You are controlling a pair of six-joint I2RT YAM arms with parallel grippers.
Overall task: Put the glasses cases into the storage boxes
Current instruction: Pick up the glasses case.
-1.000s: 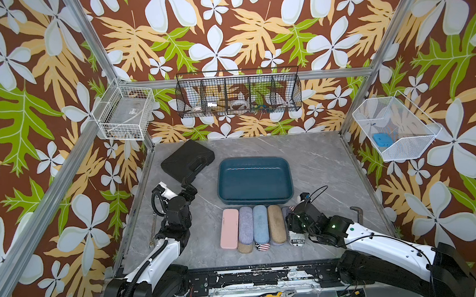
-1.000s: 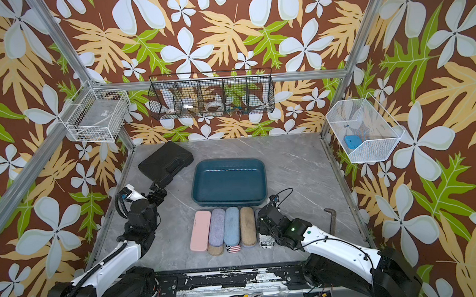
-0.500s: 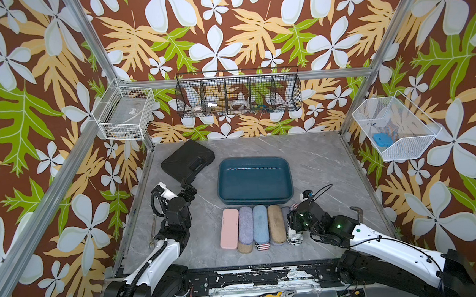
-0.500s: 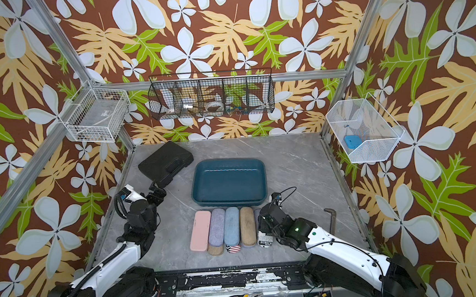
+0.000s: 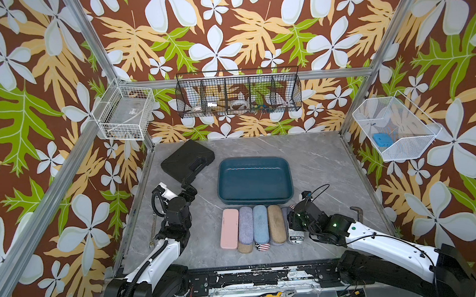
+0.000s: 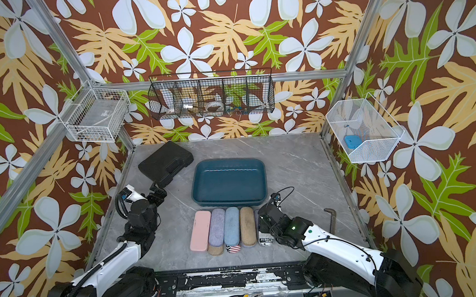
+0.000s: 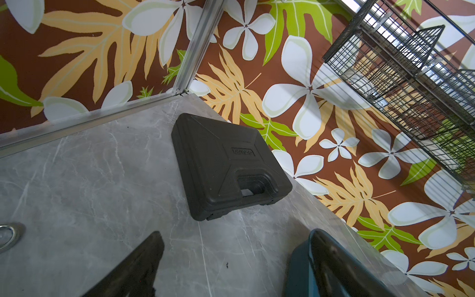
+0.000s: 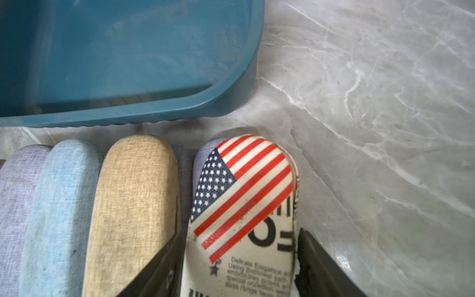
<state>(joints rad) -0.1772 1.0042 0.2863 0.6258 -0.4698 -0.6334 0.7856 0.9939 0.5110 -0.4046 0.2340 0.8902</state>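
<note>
Right wrist view: my right gripper (image 8: 241, 231) straddles the flag case (image 8: 244, 180), a finger close along each long side; whether it pinches I cannot tell. That printed case ends the row of rounded woven-fabric cases (image 5: 260, 223) toward the surface's (image 5: 324, 171) near edge; bare grey marble-look top runs from it to the right edge. The smooth teal tub (image 5: 256, 201), round-cornered, sits mid-surface just behind the row. My left gripper (image 5: 189, 186) hangs spread wide near the left edge.
</note>
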